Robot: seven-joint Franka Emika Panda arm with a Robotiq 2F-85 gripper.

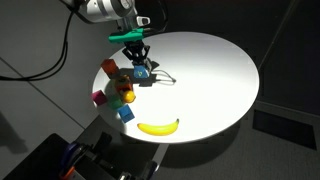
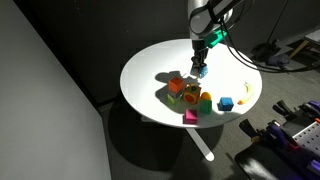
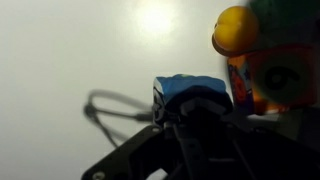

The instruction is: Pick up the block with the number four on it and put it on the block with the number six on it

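My gripper is shut on the block with the number four, a blue cube with a white face. It is held well above the white round table, next to the block pile. In the wrist view the blue block sits between the dark jaws. The block with the number six, reddish-orange with a greenish face, lies just right of it under a yellow piece. In an exterior view the gripper hangs beside the pile, where that block stands.
A pile of coloured blocks lies near the table's edge. A plain blue block and a banana lie apart from it. The gripper's dark shadow falls on the table beside the gripper.
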